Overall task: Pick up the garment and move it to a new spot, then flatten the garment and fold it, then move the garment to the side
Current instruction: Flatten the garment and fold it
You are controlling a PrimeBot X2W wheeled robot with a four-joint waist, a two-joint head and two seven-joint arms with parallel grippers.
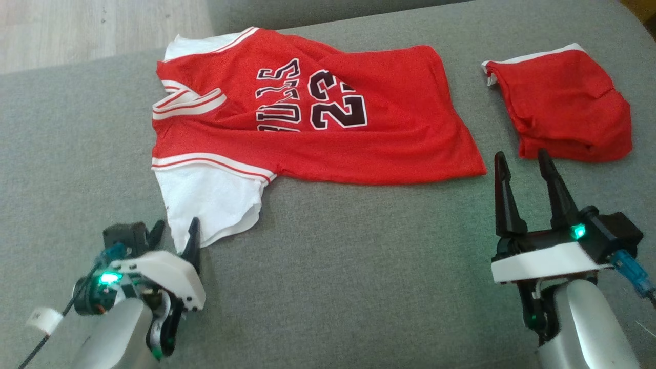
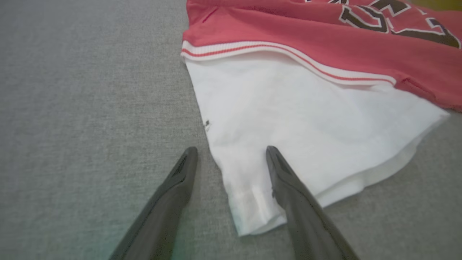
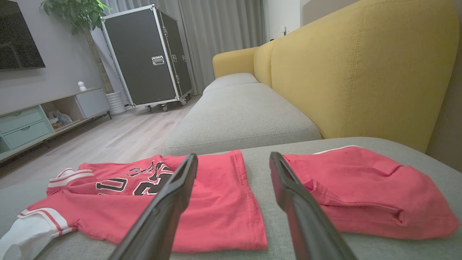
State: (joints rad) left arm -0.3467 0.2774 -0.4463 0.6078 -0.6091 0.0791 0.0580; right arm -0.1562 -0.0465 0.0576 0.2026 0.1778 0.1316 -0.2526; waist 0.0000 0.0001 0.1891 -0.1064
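A red jersey with white sleeves and a black number, the garment [image 1: 318,107], lies rumpled on the grey cushion [image 1: 359,266]. Its near white sleeve [image 2: 296,130] reaches toward my left gripper [image 1: 174,233], which is open; one finger lies over the sleeve's cuff corner, the other rests on bare cushion. The jaws of my left gripper [image 2: 231,155] straddle the sleeve's edge without closing. My right gripper [image 1: 523,164] is open and empty, hovering near the jersey's hem [image 3: 231,202]. The right wrist view looks between that gripper's fingers [image 3: 234,162] at the jersey.
Folded red shorts [image 1: 564,105] lie at the right of the cushion, just beyond my right gripper. A yellow sofa back [image 3: 353,65] rises behind them. Wooden floor [image 1: 92,25] lies past the cushion's far edge. A black flight case [image 3: 148,54] stands across the room.
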